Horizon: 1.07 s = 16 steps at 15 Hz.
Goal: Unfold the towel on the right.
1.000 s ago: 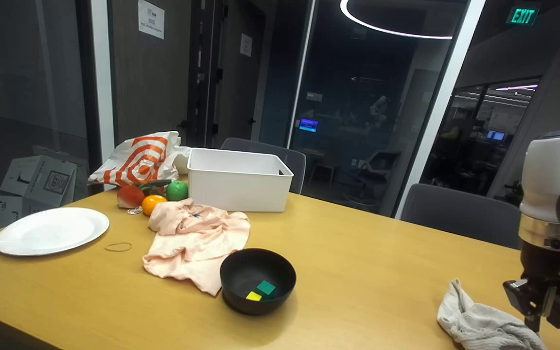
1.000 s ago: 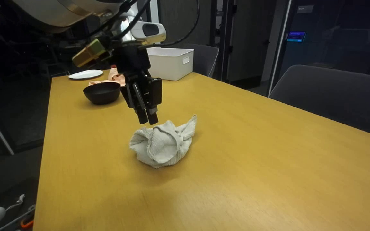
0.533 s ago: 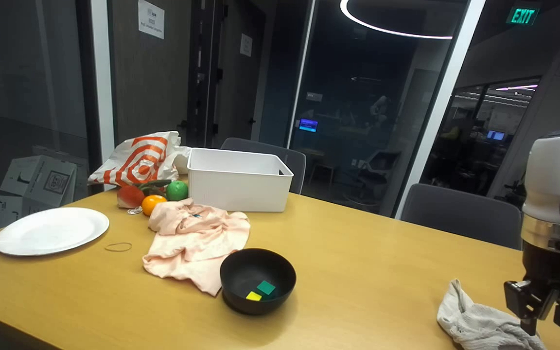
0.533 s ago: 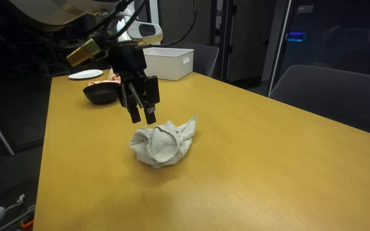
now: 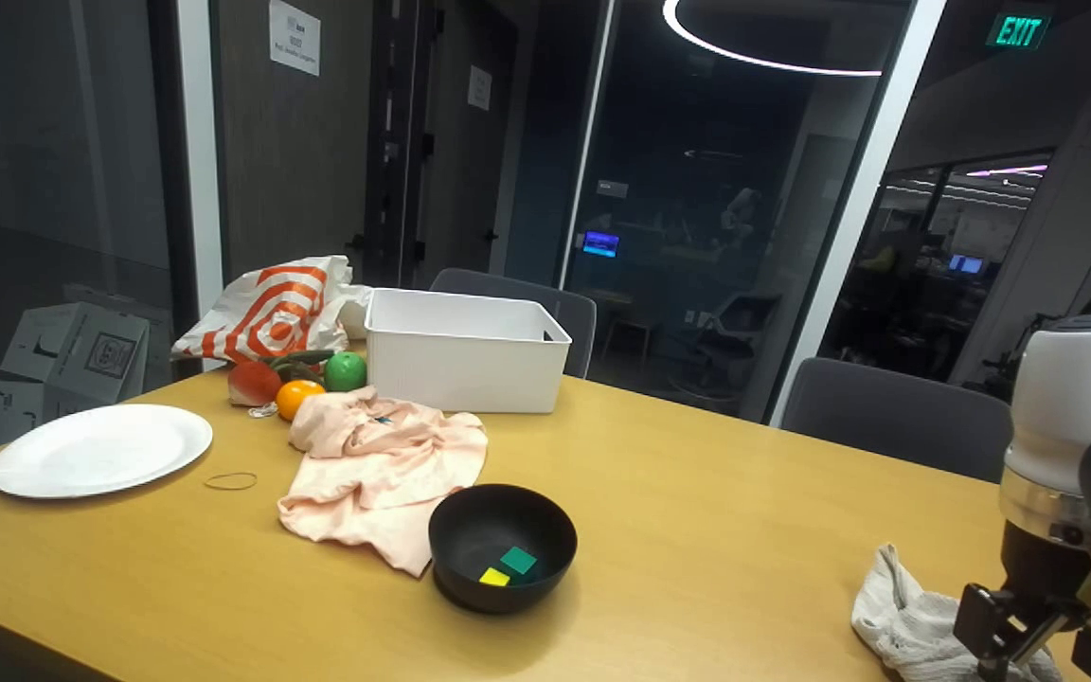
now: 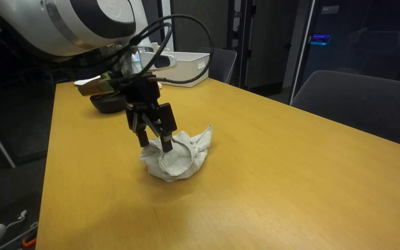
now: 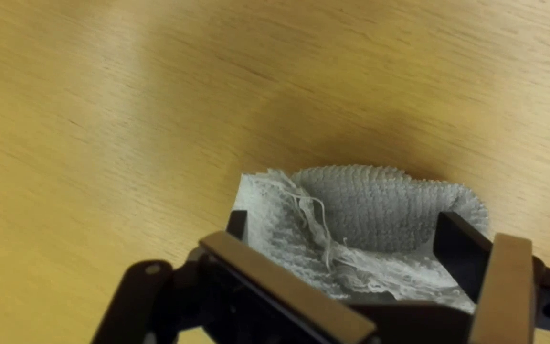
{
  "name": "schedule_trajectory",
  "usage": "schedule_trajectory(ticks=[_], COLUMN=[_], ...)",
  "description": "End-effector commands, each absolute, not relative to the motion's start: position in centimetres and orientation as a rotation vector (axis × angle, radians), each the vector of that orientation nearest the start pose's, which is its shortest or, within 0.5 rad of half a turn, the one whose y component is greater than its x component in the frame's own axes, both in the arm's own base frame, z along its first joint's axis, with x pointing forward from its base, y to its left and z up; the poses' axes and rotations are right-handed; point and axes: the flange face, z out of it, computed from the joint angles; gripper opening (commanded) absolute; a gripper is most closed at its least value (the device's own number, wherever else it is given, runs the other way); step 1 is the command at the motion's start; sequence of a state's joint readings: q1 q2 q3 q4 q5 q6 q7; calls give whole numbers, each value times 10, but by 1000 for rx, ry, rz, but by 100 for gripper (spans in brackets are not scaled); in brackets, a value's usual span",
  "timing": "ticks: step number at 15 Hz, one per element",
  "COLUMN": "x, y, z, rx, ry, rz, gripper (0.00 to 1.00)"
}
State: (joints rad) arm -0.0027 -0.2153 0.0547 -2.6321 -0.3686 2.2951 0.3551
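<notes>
wooden table (image 5: pixel 697 511): towel (image 6: pixel 181 165), pink cloth (image 5: pixel 389 464), bowl (image 5: pixel 498 521), plate (image 5: pixel 100 451), bin (image 5: pixel 465 376)

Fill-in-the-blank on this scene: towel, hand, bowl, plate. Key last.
The hand, at the towel, is not shut but ____.
In the wrist view, the towel's frayed edge shows ____ one finger and the other.
In the black bowl, a second piece beside the green piece is coloured ____.
The plate is coloured ____.
Missing words: open; between; yellow; white
</notes>
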Motion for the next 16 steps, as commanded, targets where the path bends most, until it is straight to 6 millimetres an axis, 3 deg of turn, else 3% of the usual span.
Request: schedule_trajectory(ticks=[1, 5, 6, 7, 11, 15, 16], x=[403, 403, 404, 403, 402, 403, 402], y=[-5, -29, -34, -36, -35, -30, -29], z=[311, 312, 309, 307, 307, 313, 316], rx=[-3388, -3338, -3323, -3309, -3271, -3252, -3250], ry=[170, 280, 301, 314, 325, 295, 287], rz=[-22, -128, -136, -151, -221, -275, -284], gripper=[100, 100, 90, 73, 40, 9, 9])
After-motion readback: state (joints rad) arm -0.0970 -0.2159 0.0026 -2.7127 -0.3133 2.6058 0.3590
